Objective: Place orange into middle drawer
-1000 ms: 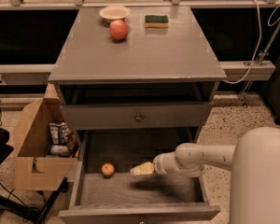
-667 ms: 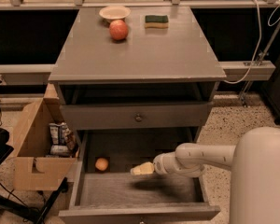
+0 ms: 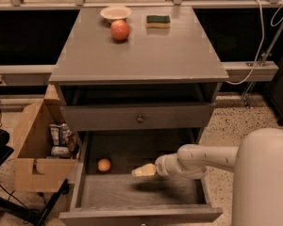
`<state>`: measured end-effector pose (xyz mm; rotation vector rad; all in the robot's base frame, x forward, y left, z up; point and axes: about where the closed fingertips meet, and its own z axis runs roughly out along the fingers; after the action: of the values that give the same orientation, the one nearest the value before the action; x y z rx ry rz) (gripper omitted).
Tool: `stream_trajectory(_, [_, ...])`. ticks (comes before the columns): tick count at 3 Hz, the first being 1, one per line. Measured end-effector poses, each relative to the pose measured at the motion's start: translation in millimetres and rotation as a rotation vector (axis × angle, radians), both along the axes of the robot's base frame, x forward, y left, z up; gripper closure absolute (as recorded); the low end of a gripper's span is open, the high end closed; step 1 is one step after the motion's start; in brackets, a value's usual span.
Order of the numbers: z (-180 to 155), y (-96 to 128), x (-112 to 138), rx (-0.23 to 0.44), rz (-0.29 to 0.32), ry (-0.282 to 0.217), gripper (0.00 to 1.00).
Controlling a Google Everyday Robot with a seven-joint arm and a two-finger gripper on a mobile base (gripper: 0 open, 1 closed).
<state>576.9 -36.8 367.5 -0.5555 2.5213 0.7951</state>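
The small pale orange lies on the grey floor of the open middle drawer, at its back left near the left wall. My gripper hangs over the drawer's middle, to the right of the orange and apart from it, with nothing in it. Its pale fingertips point left toward the fruit. The upper drawer with the dark knob is closed.
On the cabinet top sit a red-and-yellow apple, a shallow white bowl and a green-and-yellow sponge. An open cardboard box with packets stands on the floor left of the cabinet. A white cable hangs at right.
The orange has rolled left and back across the drawer floor, away from my gripper. The gripper and arm have stayed nearly still.
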Motion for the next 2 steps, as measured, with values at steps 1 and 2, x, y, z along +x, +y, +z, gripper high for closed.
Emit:
stream_trajectory(1, [0.1,0.0,0.0,0.000,0.000,0.000,0.14])
stream_trajectory(2, [3.4,0.0,0.0,0.000,0.000,0.000,0.37])
